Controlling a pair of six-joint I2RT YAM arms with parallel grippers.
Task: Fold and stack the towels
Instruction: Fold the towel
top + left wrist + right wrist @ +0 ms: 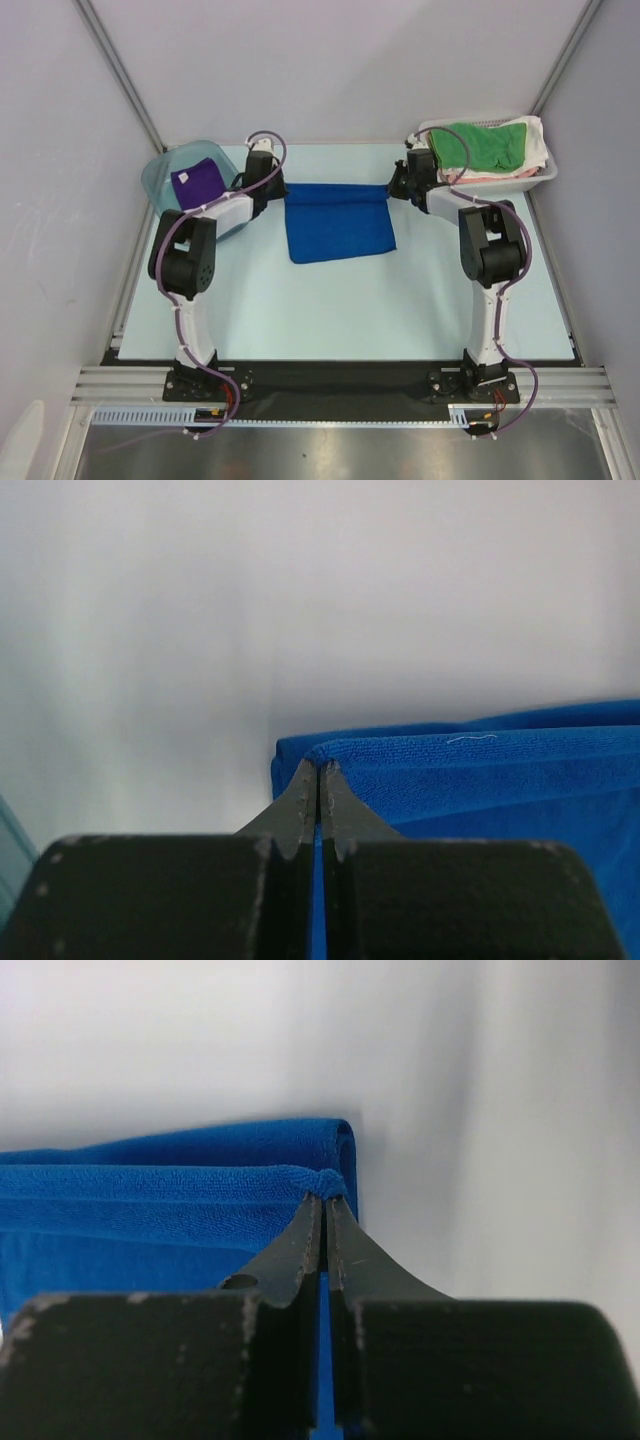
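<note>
The counter (350,310) is carrying the blue towel (338,225), stretching between both grippers. The green towel (485,145) is sitting in a white basket (545,172) behind the right gripper (325,1198), and the purple towel (197,183), seemingly folded, is lying in a teal tub (160,175) beside the left gripper (319,767). Both grippers are clenching the blue towel's far corners.

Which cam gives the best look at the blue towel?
Top external: the whole blue towel shows, mid-table between the arms. Left wrist shows only one corner pinched in the left gripper; right wrist only the other corner in the right gripper.
</note>
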